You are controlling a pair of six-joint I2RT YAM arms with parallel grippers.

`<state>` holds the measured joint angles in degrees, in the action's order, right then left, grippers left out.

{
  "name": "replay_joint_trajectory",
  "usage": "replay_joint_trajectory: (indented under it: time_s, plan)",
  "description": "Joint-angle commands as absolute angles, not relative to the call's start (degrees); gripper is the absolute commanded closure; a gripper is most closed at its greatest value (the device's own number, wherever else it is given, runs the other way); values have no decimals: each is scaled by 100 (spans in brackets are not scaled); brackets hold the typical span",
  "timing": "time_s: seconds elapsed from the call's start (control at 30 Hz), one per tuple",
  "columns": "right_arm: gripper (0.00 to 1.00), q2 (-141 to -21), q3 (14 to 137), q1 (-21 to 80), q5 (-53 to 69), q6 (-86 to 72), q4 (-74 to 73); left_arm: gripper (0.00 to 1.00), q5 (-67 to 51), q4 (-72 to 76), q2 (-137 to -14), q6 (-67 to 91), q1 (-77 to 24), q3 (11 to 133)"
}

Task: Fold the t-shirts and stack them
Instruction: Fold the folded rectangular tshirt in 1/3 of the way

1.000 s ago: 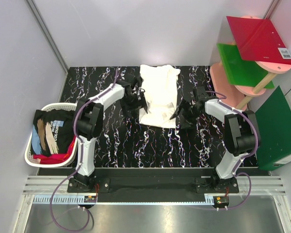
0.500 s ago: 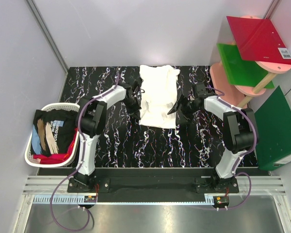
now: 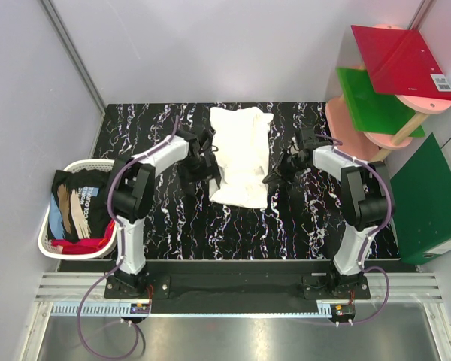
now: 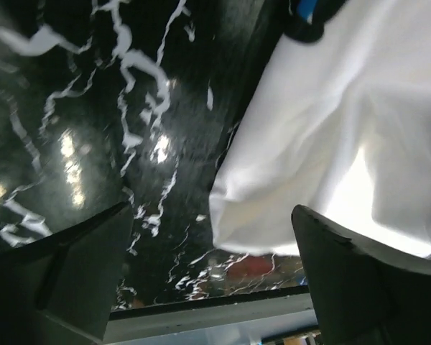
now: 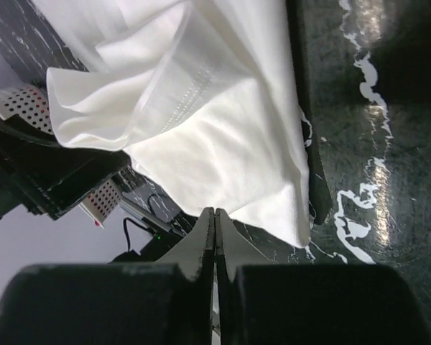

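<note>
Top external view: cream-white cotton t-shirt (image 3: 240, 154) lies mid-frame, mid-fold by the look. Left gripper (image 4: 208, 215) spread beside it, right gripper (image 5: 215, 213) pressed together at its edge; next fold probably needs fresh corner grips.

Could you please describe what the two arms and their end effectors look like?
The left arm and right arm have white links, black joints and purple cables. The left end effector and right end effector each have two black tapered fingers.

Cream-white t-shirt (image 3: 240, 154), black white-veined table (image 3: 173, 218)
</note>
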<state>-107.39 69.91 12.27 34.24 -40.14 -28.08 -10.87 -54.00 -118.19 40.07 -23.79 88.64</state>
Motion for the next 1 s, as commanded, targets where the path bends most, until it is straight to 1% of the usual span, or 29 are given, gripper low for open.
replay_joint_trajectory:
  time_s: [0.0, 0.03, 0.1, 0.13, 0.37, 0.5, 0.77, 0.97]
  plan:
    - [100, -10837, 7277, 1248, 3946, -3973, -2584, 1, -694, -5528, -10926, 3876, -2391, 9060]
    - [100, -10846, 7295, 1239, 3990, -3990, -2506, 5, -729, -5520, -10820, 3885, -2391, 9114]
    - [100, -10872, 7347, 1248, 4078, -3990, -2461, 71, -904, -5537, -10793, 3946, -2391, 9307]
    - [100, -10898, 7374, 1248, 4113, -3999, -2435, 99, -992, -5546, -10854, 3964, -2391, 9386]
    - [100, -11249, 7646, 1248, 4455, -4008, -2382, 100, -1879, -5467, -11662, 4008, -2566, 10404]
    - [100, -11461, 7813, 1248, 4526, -4060, -2391, 100, -2258, -5396, -12180, 4078, -2689, 10635]
    - [100, -11698, 7936, 1248, 4483, -4228, -2391, 100, -1952, -5247, -12594, 4263, -2786, 10538]
    - [100, -11672, 7805, 1239, 4421, -4219, -2399, 100, -1627, -5203, -13077, 4298, -2786, 11021]
